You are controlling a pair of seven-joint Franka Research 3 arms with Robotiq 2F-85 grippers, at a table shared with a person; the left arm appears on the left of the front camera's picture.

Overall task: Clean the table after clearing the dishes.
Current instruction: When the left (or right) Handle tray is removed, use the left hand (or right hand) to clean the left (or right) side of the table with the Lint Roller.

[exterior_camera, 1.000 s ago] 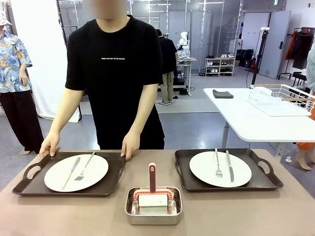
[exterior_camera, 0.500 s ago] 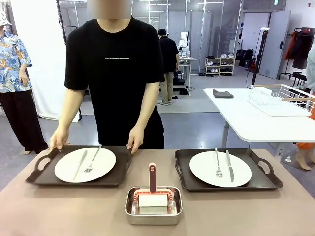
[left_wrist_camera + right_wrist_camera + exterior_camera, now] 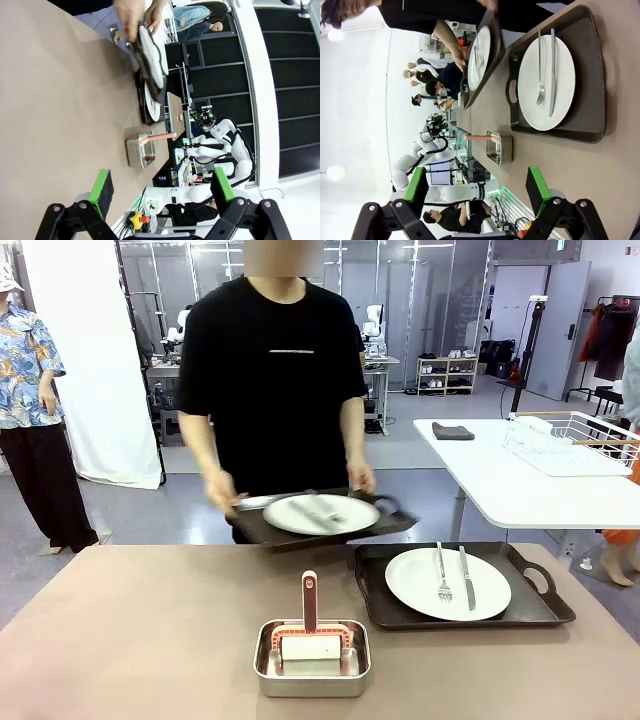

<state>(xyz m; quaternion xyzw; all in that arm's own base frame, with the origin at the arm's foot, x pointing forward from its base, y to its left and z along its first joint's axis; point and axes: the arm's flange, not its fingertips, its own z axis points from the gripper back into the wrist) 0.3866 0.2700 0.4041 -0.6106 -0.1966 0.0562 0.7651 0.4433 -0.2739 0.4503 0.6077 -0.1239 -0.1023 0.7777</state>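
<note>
A person at the far side holds one dark tray (image 3: 385, 525) in both hands, lifted off the tan table (image 3: 150, 630), with a white plate (image 3: 355, 512) and cutlery on it. A second tray (image 3: 525, 605) rests on the table at the right, carrying a plate (image 3: 410, 585), a fork (image 3: 441, 578) and a knife (image 3: 466, 580). In the right wrist view that tray (image 3: 592, 80) lies ahead of my open right gripper (image 3: 476, 187). My left gripper (image 3: 162, 187) is also open and empty above the table (image 3: 60, 100), far from the lifted tray (image 3: 145, 62).
A steel pan (image 3: 311, 660) stands at the table's near middle, holding a scraper-like tool with a pink handle (image 3: 309, 600). A white side table (image 3: 500, 480) with a wire rack (image 3: 570, 440) stands beyond the right end. Another person stands at the far left.
The person has lifted the left tray with its plate off the table and carried it right and back. The table's left half is now bare.
</note>
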